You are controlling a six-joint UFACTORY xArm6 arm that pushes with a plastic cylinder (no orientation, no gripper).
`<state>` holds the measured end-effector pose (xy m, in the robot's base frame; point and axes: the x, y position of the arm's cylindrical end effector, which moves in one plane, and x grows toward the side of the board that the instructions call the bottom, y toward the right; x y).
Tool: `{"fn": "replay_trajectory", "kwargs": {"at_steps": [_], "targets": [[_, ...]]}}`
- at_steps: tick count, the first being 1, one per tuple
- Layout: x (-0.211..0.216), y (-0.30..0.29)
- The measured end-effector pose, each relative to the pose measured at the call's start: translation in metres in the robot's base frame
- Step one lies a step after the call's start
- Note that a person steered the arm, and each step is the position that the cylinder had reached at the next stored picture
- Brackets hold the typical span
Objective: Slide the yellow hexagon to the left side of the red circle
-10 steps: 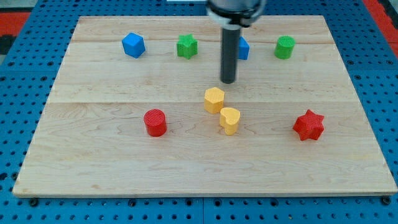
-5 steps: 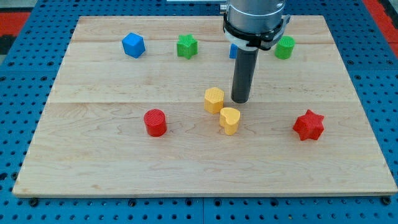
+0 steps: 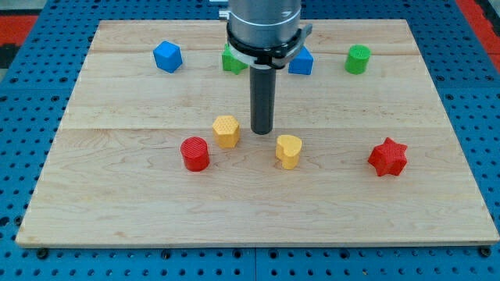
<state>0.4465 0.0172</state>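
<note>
The yellow hexagon [image 3: 226, 131] lies near the board's middle, just to the upper right of the red circle [image 3: 194, 154]; a small gap shows between them. My tip [image 3: 262, 130] stands on the board right of the hexagon, a short gap away. A yellow heart [image 3: 288, 151] lies to the lower right of my tip.
A blue hexagon-like block [image 3: 167, 56], a green star [image 3: 231, 59] partly hidden by the arm, a blue block [image 3: 301, 61] and a green cylinder [image 3: 358, 59] line the view's top. A red star [image 3: 388, 157] lies at the right. The wooden board [image 3: 117, 203] ends on a blue pegboard.
My tip moved to the right of the yellow hexagon, then swept left and pushed the hexagon left toward the red circle. The yellow heart stayed put.
</note>
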Motion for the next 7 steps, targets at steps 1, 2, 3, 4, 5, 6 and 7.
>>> {"fn": "replay_trajectory", "kwargs": {"at_steps": [1,2,3,4,5,6,7], "targets": [[0.0,0.0],[0.002,0.0],[0.002,-0.001],[0.003,-0.007],[0.003,-0.033],[0.003,-0.073],[0.003,-0.109]]}}
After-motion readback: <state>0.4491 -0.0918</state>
